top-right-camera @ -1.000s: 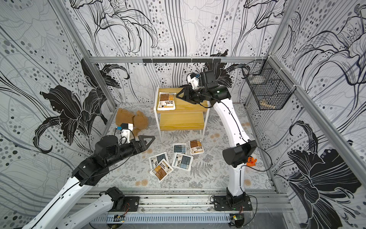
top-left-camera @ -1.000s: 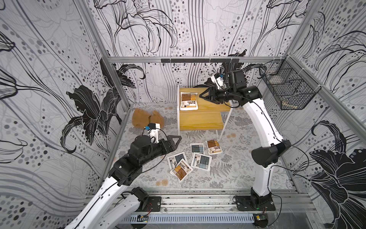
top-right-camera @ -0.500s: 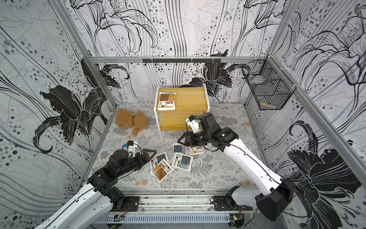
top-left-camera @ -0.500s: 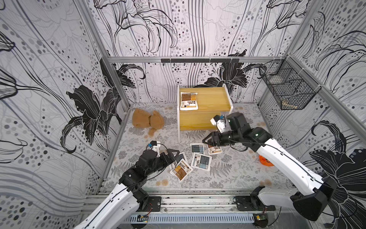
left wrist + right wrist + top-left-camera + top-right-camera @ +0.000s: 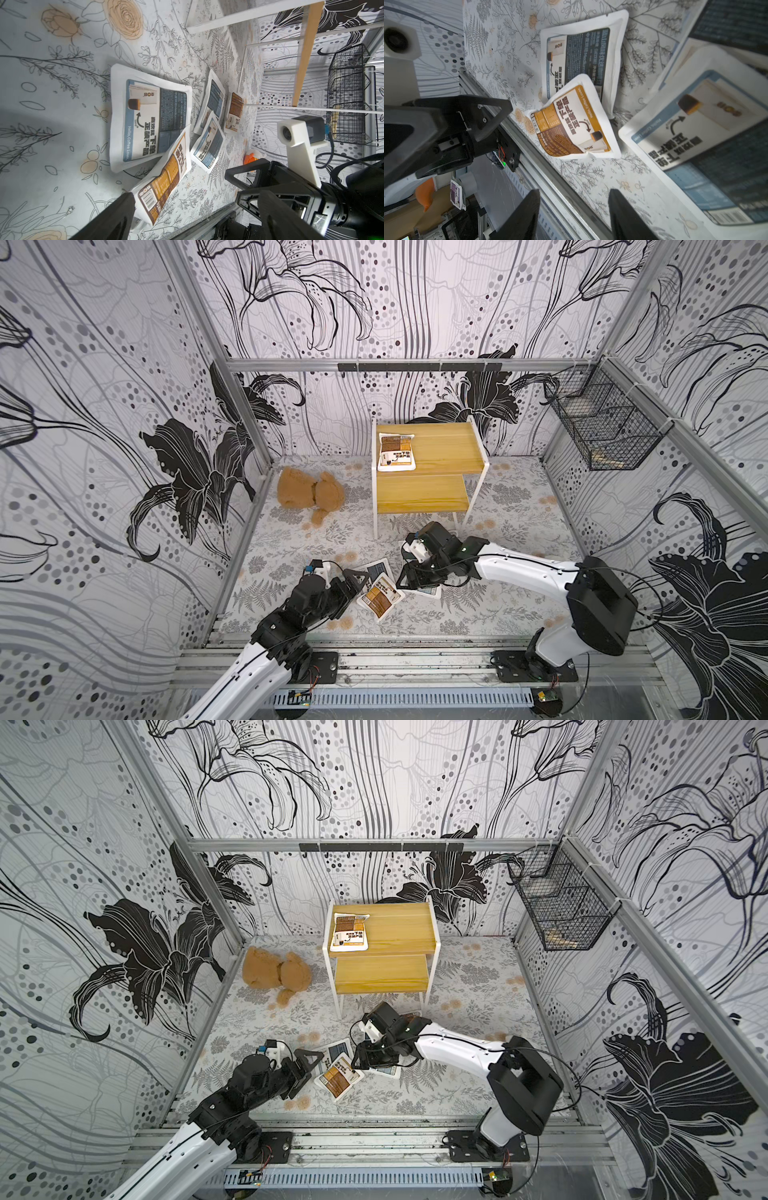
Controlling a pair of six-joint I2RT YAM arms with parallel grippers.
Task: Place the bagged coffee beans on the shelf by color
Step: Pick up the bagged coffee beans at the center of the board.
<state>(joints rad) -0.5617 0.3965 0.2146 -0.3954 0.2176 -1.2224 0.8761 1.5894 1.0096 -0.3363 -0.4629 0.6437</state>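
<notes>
The shelf (image 5: pixel 432 456) (image 5: pixel 386 936) stands at the back with one brown-orange bag (image 5: pixel 397 452) on its upper board. Several bagged coffee beans lie on the floor in front. A brown-orange bag (image 5: pixel 380 597) (image 5: pixel 166 176) (image 5: pixel 575 122) overlaps a blue one (image 5: pixel 149 120) (image 5: pixel 581 56). My left gripper (image 5: pixel 355 585) (image 5: pixel 193 212) is open above and beside the brown-orange bag's barcode end, not touching it. My right gripper (image 5: pixel 409 578) (image 5: pixel 574 214) hangs open and empty above another blue bag (image 5: pixel 699 128) (image 5: pixel 430 592).
A brown teddy bear (image 5: pixel 309 493) lies left of the shelf. A black wire basket (image 5: pixel 602 431) hangs on the right wall. The metal front rail (image 5: pixel 415 655) runs close to the bags. Two more bags (image 5: pixel 214 99) (image 5: pixel 234 112) lie nearer the shelf's white legs (image 5: pixel 376 510).
My right arm came down from the shelf's upper board to the bags on the floor. My left arm dropped lower and reached in toward the brown-orange bag.
</notes>
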